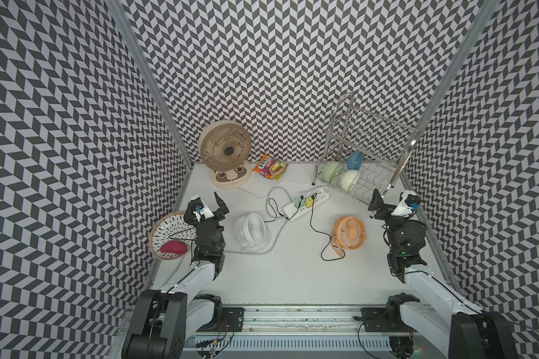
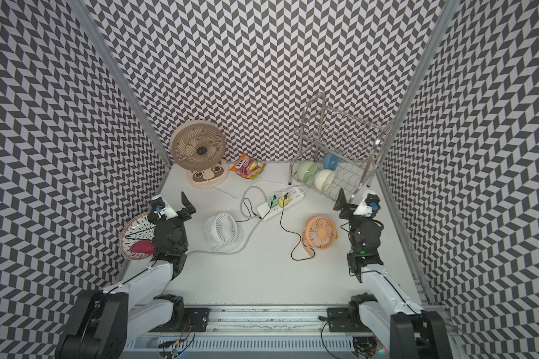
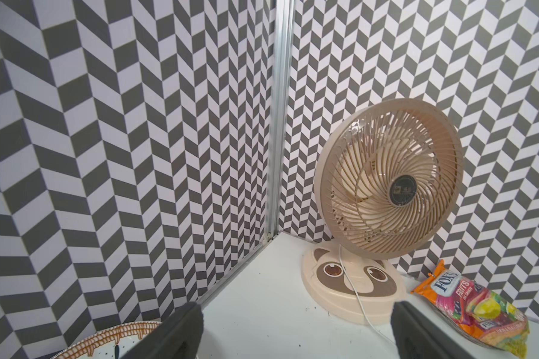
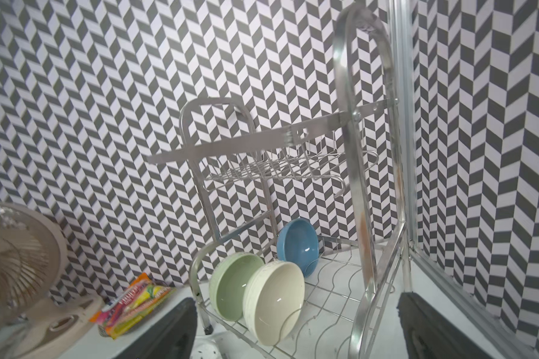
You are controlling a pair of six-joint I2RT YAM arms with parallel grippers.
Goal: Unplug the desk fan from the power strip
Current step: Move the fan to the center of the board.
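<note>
The white power strip (image 1: pixel 305 203) (image 2: pixel 279 205) lies mid-table, holding a green adapter (image 1: pixel 298 201), a yellow adapter (image 1: pixel 309 202) and a white plug (image 1: pixel 319 190) at its far end. The large beige desk fan (image 1: pixel 225 146) (image 3: pixel 389 183) stands in the back left corner, and its thin white cord runs toward the strip. My left gripper (image 1: pixel 209 205) (image 3: pixel 294 310) hovers open and empty left of the strip, facing that fan. My right gripper (image 1: pixel 389 202) (image 4: pixel 297 301) hangs open and empty right of the strip, facing the rack.
A small white fan (image 1: pixel 249 228) and an orange fan (image 1: pixel 350 232) sit near the strip, with black cords to the adapters. A candy bag (image 1: pixel 269 166) lies at the back. A steel dish rack (image 1: pixel 335 146) holds three bowls. A woven plate (image 1: pixel 157 230) carries a red object (image 1: pixel 172 247).
</note>
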